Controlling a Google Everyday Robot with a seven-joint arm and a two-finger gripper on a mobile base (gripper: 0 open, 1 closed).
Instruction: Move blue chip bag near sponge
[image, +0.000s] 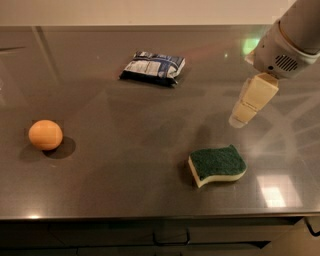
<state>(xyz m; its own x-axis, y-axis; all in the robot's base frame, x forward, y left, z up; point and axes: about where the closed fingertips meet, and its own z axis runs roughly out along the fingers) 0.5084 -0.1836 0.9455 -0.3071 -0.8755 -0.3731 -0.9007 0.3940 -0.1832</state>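
Currently gripper (241, 119) right of centre, above bench (125, 195), empty; opening cannot tell; blue chip bag (153, 67) far centre, well apart from sponge (218, 165), near right. Risks: flat crinkled foil slips from pinch; drop-off too close knocks sponge
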